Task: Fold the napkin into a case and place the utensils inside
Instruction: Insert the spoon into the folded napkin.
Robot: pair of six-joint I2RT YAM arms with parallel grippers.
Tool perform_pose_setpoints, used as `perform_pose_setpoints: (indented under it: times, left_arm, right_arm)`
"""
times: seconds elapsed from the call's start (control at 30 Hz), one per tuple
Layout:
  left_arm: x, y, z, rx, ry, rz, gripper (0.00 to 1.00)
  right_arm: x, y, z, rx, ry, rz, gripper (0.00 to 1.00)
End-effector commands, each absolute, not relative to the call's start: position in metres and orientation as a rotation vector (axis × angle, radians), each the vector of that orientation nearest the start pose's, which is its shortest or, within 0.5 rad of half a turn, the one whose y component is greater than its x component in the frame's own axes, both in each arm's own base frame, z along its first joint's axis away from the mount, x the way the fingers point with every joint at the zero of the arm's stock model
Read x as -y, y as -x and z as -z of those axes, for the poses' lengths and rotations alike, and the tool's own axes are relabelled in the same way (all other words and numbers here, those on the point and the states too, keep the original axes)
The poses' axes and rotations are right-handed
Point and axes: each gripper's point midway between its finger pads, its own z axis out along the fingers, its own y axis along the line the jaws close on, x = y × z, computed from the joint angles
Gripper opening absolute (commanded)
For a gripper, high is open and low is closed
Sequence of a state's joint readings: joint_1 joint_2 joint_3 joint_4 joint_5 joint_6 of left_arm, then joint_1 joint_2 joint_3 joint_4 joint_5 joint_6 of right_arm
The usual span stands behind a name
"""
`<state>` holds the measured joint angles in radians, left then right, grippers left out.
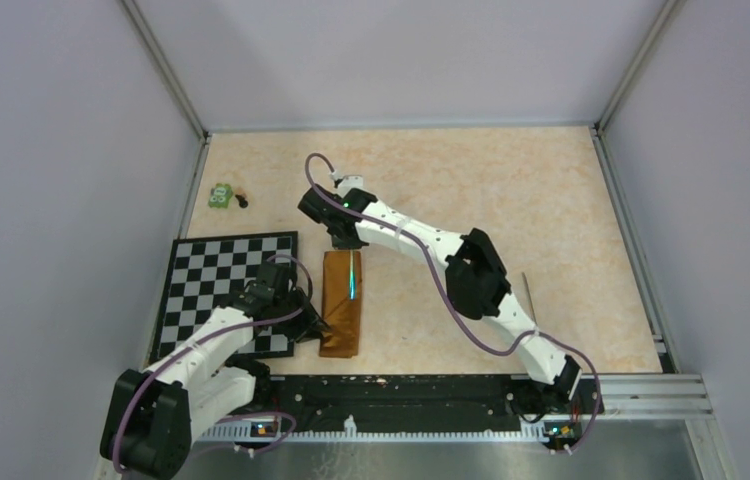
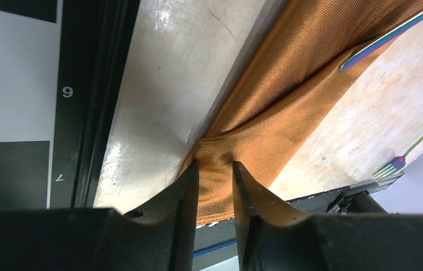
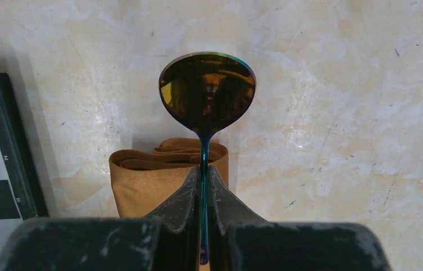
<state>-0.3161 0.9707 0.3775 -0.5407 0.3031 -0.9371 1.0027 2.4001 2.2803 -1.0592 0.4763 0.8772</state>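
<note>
Rainbow spoon [image 3: 206, 101] — bowl from right wrist.

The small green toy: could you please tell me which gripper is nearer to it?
Right. The right gripper, shut on the spoon, is at the far end of the folded napkin, closer to the green toy; the left gripper is at its near left edge, farther away.

Rust-orange cloth case [image 1: 340, 318]: narrow, flat, folded, lying lengthwise on desk [image 1: 491, 190], near end under left claw [image 2: 215, 169]. Iridescent spoon [image 3: 207, 93]: bowl past fingertips, thin handle pinched in right claw [image 3: 203, 175], over case's far end. Iridescent fork [image 2: 394, 164]: flat on desk, well R of case.
</note>
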Motion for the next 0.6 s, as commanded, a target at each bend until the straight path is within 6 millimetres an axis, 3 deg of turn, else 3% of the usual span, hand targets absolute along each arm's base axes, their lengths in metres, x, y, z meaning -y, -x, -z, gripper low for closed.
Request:
perform_pose_setpoints:
  times: [0.0, 0.33, 0.57]
  left_arm:
    - [0.133, -0.149, -0.018, -2.759, 0.777, 0.695, 0.34]
    - [0.132, -0.148, -0.017, -2.758, 0.781, 0.688, 0.35]
    - [0.132, -0.149, -0.016, -2.756, 0.782, 0.687, 0.36]
  right_arm:
    - [-0.433, -0.349, -0.097, -2.462, 0.038, -0.07, 0.0]
    - [-0.438, -0.363, -0.103, -2.421, 0.042, -0.077, 0.0]
    - [-0.436, -0.349, -0.098, -2.461, 0.035, -0.07, 0.0]
